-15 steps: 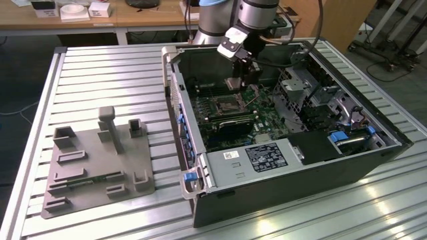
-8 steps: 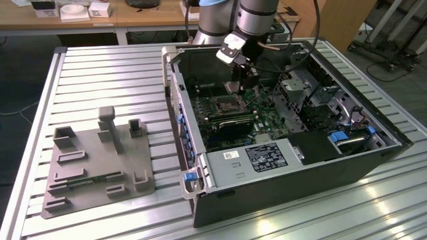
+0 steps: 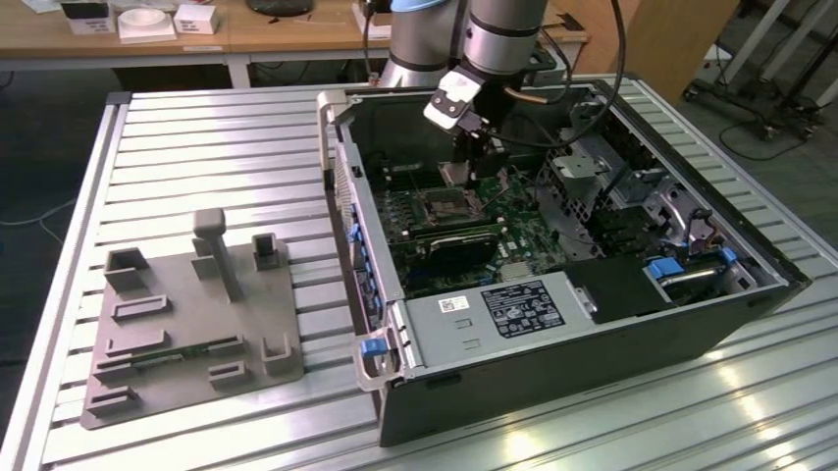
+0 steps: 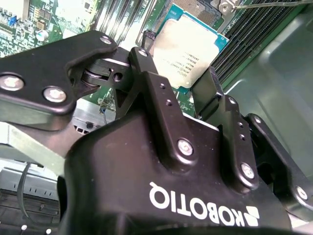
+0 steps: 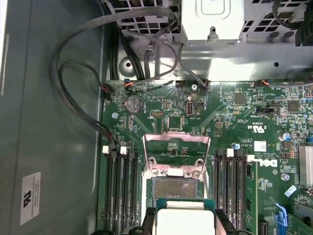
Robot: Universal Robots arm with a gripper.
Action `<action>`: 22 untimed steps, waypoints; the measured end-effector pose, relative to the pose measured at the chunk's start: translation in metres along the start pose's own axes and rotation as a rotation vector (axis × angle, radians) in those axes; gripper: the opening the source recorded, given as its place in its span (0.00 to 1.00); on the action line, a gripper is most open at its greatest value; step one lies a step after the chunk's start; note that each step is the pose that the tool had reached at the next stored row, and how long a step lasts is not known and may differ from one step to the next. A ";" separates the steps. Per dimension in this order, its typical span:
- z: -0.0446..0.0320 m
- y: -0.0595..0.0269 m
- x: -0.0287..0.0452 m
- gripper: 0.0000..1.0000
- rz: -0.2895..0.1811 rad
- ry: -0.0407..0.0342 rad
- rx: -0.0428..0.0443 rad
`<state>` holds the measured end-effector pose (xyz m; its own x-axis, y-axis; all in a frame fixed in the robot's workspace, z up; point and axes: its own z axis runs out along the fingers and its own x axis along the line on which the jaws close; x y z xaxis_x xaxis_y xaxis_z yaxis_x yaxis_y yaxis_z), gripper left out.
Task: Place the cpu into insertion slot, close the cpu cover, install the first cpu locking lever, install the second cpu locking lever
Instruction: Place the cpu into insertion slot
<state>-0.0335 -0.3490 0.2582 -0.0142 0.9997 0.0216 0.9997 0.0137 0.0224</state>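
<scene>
The gripper (image 3: pixel 458 175) hangs inside the open computer case (image 3: pixel 733 324), its fingers closed on the cpu (image 3: pixel 454 174), which they pinch by two opposite edges. In the second wrist view the cpu (image 4: pixel 188 46) sits flat between the black fingers (image 4: pixel 146 68), metal face towards the camera. In the exterior view the insertion slot (image 3: pixel 445 206) lies just at 6 o'clock of the gripper, so the chip is near it but not yet seated. In the first wrist view the cpu cover (image 5: pixel 174 172) stands swung up on its hinge, and the dark slot (image 5: pixel 178 188) shows bare between it and the cpu (image 5: pixel 183 223).

To do this step well, I judge the chip must stay level and square to the slot's rim and go straight down with no sideways slide. The contacts there likely bend easily, and the raised cover leaves little room on the hinge side.

As for writing, the chip's face carries several lines of fine print. The gripper's body (image 4: pixel 146 186) bears white lettering, the green board (image 5: pixel 254 127) has white markings, and a white label (image 5: pixel 30 198) sticks to the case wall. A black label (image 3: pixel 521 307) sits on the grey box, at 5 o'clock of the slot in the exterior view.
</scene>
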 end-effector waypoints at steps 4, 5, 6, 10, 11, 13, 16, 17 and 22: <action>0.0001 0.0000 0.0000 0.54 0.000 0.0000 0.0000; 0.0001 0.0000 0.0000 0.54 0.000 0.0000 0.0000; 0.0001 0.0000 0.0000 0.54 0.000 0.0000 0.0000; 0.0010 0.0000 0.0000 0.54 0.000 0.0006 -0.0003; 0.0018 0.0000 0.0000 0.54 0.000 0.0003 -0.0002; 0.0036 -0.0001 -0.0001 0.54 0.000 0.0000 0.0000; 0.0067 -0.0001 -0.0001 0.54 0.000 0.0001 0.0000; 0.0076 -0.0002 -0.0002 0.54 0.000 0.0001 0.0000; 0.0101 -0.0002 -0.0002 0.54 0.000 0.0000 0.0001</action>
<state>-0.0335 -0.3490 0.2481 -0.0142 0.9997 0.0216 0.9997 0.0137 0.0222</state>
